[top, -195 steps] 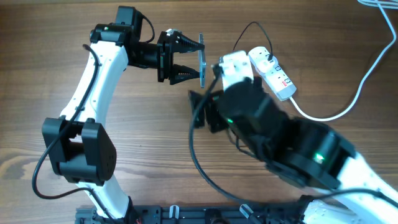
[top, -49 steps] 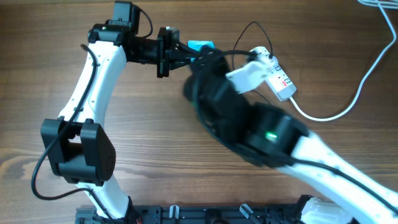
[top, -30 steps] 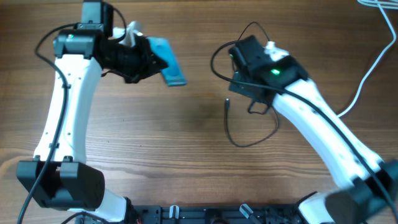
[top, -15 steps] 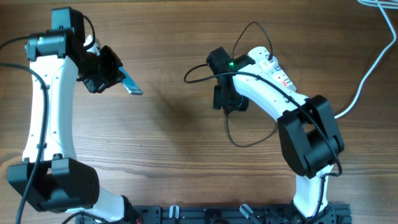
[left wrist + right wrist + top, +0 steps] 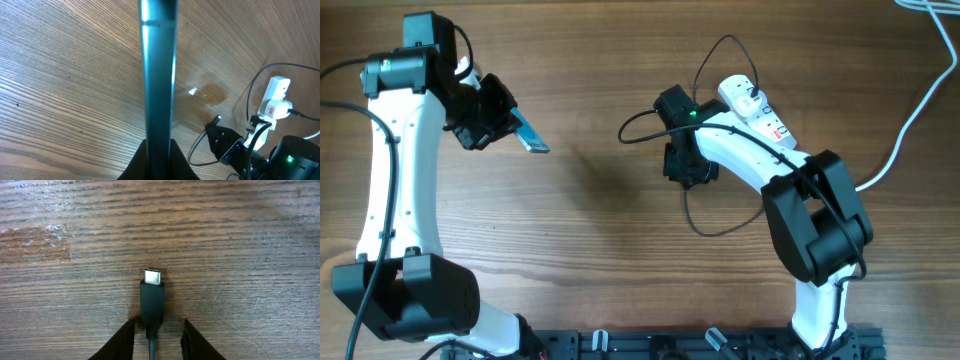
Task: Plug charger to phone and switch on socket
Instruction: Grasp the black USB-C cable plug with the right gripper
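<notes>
The phone (image 5: pixel 531 136) is off the table at the upper left, its cyan screen tilted, with my left gripper (image 5: pixel 500 118) shut on it. In the left wrist view the phone (image 5: pixel 159 75) shows edge-on, rising from between the gripper's (image 5: pixel 159 143) jaws. The charger's thin black cable (image 5: pixel 720 232) loops over the middle of the table. Its connector tip (image 5: pixel 152 296) lies flat on the wood between my right gripper's (image 5: pixel 159 323) fingers. The left finger (image 5: pixel 125 337) is close to it and the right finger (image 5: pixel 194 339) stands apart. From overhead the right gripper (image 5: pixel 686 172) points down. The socket (image 5: pixel 767 115) lies beyond it.
The socket's thick white cord (image 5: pixel 910 120) curves off to the upper right edge. The left wrist view also catches the socket (image 5: pixel 276 97) and the right arm (image 5: pixel 235 150) at the lower right. The right arm's own black cable (image 5: pixel 645 125) arcs left of its wrist.
The left arm swung left with the phone, then held still. The right arm came down over the charger tip and has shifted only slightly in the last half second.
</notes>
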### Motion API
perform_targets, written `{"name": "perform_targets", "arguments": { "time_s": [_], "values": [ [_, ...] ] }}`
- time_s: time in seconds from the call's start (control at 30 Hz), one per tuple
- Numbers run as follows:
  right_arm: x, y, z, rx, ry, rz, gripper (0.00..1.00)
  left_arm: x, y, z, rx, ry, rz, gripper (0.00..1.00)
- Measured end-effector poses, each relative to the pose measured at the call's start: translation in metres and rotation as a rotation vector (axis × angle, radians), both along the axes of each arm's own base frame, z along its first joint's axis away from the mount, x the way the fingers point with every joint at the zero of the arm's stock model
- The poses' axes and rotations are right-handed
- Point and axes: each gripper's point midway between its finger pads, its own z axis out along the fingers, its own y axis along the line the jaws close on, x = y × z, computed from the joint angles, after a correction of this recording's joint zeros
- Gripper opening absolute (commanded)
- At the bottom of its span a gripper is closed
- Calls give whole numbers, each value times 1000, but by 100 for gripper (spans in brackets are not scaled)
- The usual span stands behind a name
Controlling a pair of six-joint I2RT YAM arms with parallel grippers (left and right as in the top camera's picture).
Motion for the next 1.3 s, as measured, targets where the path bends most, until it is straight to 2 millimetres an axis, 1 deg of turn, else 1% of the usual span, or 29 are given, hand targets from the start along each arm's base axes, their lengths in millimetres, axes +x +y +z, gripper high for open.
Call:
{"name": "perform_targets", "arguments": {
  "time_s": [0.03,0.07,0.23,0.77,0.93,1.1,1.23,1.3],
  "values": [
    [0,0,0,0,0,0,26,0,0,0,0,0,0,4],
    [0,0,0,0,-1,1,25,0,0,0,0,0,0,4],
    [0,0,0,0,0,0,21,0,0,0,3,0,1,4],
    [2,2,0,9,-7,16,22,0,0,0,3,0,1,4],
    [2,2,0,9,-7,23,21,0,0,0,3,0,1,4],
    [2,2,-1,7,-6,26,15,0,1,0,3,1,1,4],
    [3,2,-1,8,-9,34,6,0,1,0,3,1,1,4],
    [3,2,-1,9,-9,38,8,0,0,0,3,0,1,4]
  ]
}}
